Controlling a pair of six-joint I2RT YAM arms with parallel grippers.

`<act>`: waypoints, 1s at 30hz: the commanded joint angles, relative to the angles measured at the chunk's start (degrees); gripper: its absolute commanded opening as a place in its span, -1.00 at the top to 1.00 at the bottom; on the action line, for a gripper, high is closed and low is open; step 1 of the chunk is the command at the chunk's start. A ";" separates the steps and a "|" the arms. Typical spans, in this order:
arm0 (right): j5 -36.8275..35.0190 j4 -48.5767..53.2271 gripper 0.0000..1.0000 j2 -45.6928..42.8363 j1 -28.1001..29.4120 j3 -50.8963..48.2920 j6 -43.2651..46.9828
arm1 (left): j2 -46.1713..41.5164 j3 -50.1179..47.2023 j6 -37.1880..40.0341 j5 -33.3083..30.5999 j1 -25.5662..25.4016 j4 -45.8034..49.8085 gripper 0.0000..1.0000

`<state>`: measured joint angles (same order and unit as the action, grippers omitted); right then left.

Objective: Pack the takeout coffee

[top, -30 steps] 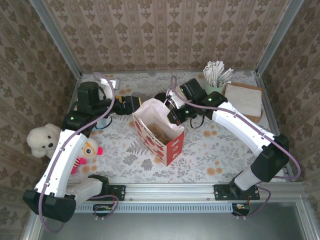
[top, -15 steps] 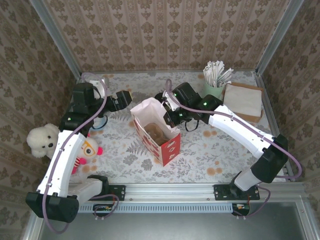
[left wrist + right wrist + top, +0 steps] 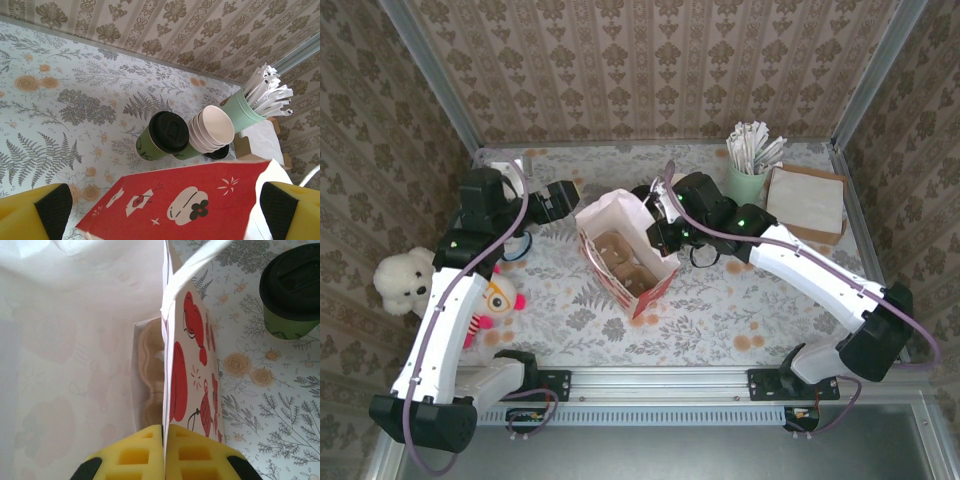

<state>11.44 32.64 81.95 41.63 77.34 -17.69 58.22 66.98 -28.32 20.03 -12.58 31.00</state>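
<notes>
Right wrist: right claw (image 3: pixel 163 440) pinches the thin-walled paper bag (image 3: pixel 192 365); left claw (image 3: pixel 162 214) gapes wide.

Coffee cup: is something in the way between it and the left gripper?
Yes. The bag stands right in front of the open left gripper, and the coffee sits on the table behind it.

The fern-printed worktop (image 3: pixel 750 300) carries a red-and-white paper bag (image 3: pixel 655 292) at its middle. The takeout coffee (image 3: pixel 162 136) touches a stack of cups (image 3: pixel 212 131). A mint cup of sticks (image 3: pixel 745 183) and napkins (image 3: pixel 807 197) sit far right.
</notes>
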 commanded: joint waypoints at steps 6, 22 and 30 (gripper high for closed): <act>7.34 -6.87 1.00 3.55 -0.16 1.36 -0.58 | -0.21 3.43 -0.50 -6.84 0.84 6.50 -1.00; 5.00 -15.45 1.00 10.19 0.46 6.64 -4.09 | -0.99 6.42 -7.72 -20.52 4.13 20.27 -1.00; -3.11 6.79 0.98 20.58 3.88 22.75 0.80 | -0.59 6.45 -6.15 -18.56 4.95 19.90 -1.00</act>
<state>11.40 29.93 99.66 43.68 95.24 -19.05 57.89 71.66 -34.54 1.23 -8.14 49.63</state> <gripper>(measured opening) 0.069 0.997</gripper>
